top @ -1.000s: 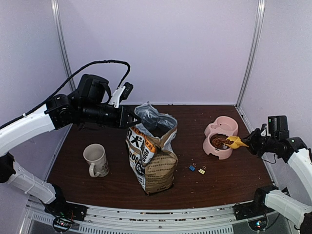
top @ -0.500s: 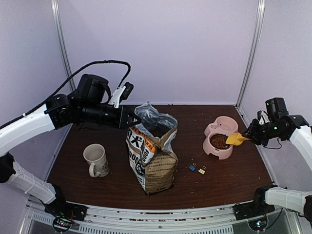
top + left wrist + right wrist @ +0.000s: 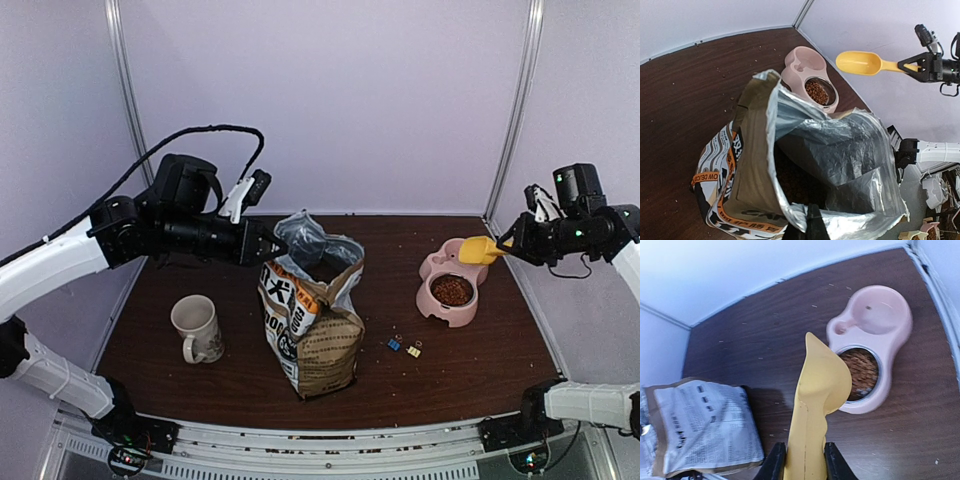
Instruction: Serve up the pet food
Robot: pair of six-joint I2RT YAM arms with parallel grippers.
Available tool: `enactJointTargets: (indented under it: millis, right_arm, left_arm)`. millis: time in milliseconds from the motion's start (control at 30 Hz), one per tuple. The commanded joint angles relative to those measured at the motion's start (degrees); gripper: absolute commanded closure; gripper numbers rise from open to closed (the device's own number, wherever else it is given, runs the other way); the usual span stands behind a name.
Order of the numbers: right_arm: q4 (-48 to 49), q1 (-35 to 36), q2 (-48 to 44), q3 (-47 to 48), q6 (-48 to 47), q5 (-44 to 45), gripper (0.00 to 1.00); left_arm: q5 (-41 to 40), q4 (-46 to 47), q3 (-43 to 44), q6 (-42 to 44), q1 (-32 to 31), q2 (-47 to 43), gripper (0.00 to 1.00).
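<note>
My left gripper (image 3: pixel 268 246) is closed tight on the top rim of the bag (image 3: pixel 312 325), pinching the foil-lined lip on the side facing the left edge of the surface (image 3: pixel 480 375). The bag stands upright near the middle of the surface with its mouth open. From my left wrist I look down past the silver lining into a dark inside, where reddish-brown food pellets can just be made out.

My right gripper (image 3: pixel 507 248) is clamped narrow on the handle of the yellow scoop (image 3: pixel 478 250), with one of my fingers (image 3: pixel 774 465) on each side of it. I hold the scoop in the air above the pink bowl (image 3: pixel 462 255), clear of it, with its hollow end pointing away from my wrist toward the bag.

The bowl sits by the right edge of the surface, toward the far right corner, and has two compartments. The pet food (image 3: pixel 452 290), small reddish-brown pellets, lies in the round compartment closer to the near edge.

A pale mug (image 3: pixel 197 327) stands upright toward the left edge, well apart from the bag. Two small binder clips (image 3: pixel 404 347) lie side by side between the bag and the bowl, closer to the near edge. Pale crumbs are scattered over the dark brown surface.
</note>
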Motion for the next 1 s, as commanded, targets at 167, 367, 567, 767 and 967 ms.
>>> enactJointTargets:
  millis: [167, 367, 567, 767, 967]
  right_arm:
    - [15.4, 24.4, 5.1, 17.9, 12.4, -16.5, 0.91]
    - [6.2, 39.1, 14.9, 29.5, 8.1, -9.1, 0.91]
    - [-10.2, 45.8, 25.3, 39.9, 2.8, 3.0, 0.91]
    - [-27.3, 50.0, 38.3, 51.8, 5.1, 16.8, 0.91]
    - [-28.1, 50.2, 46.0, 51.4, 6.5, 19.7, 0.92]
  left_arm:
    - [6.0, 12.8, 0.7, 3.0, 0.8, -3.5, 1.0]
    - [6.6, 12.2, 1.9, 3.8, 0.8, -3.1, 1.0]
    - [7.6, 10.2, 4.0, 6.0, 0.7, -1.8, 1.0]
    - [6.9, 8.0, 6.7, 8.9, -1.1, 0.8, 1.0]
    - [5.0, 7.5, 7.4, 9.5, -1.6, 3.3, 1.0]
